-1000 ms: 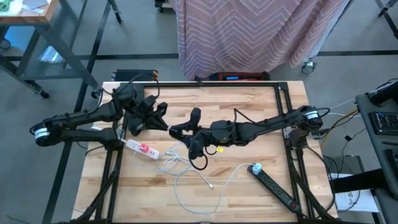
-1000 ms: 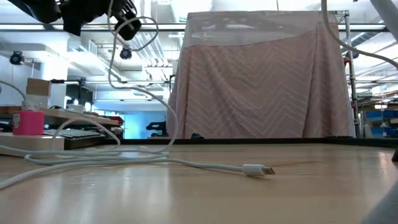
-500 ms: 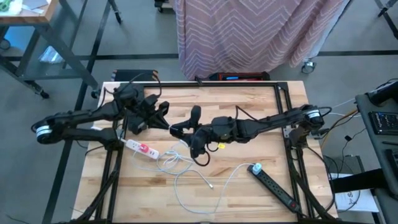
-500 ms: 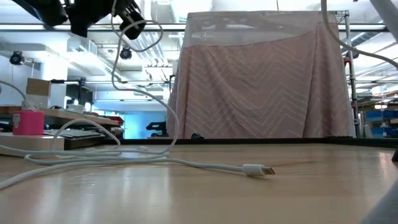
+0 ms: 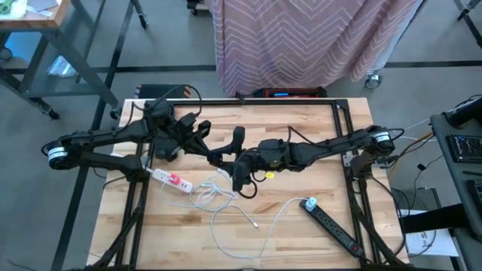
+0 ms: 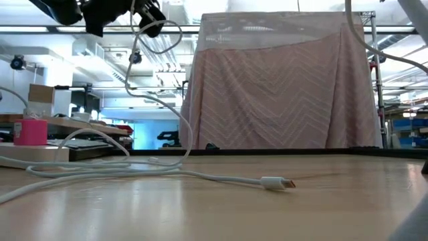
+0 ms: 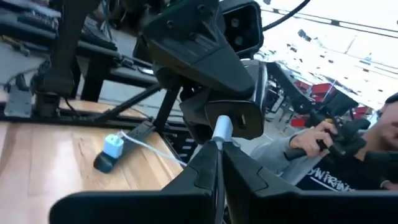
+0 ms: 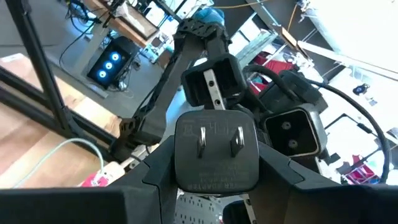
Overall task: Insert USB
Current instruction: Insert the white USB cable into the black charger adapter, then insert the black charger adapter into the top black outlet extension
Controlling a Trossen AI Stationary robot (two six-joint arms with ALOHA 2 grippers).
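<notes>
Above the table, the left gripper (image 5: 202, 137), clamped on a white USB plug (image 7: 222, 129), had edged nearer the charger block (image 8: 216, 154) gripped by the right gripper (image 5: 226, 156), nearly ready for insertion.

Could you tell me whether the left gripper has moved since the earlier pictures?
Yes. In the high view the left gripper has shifted right, farther from the white power strip and closer to the right gripper.
</notes>
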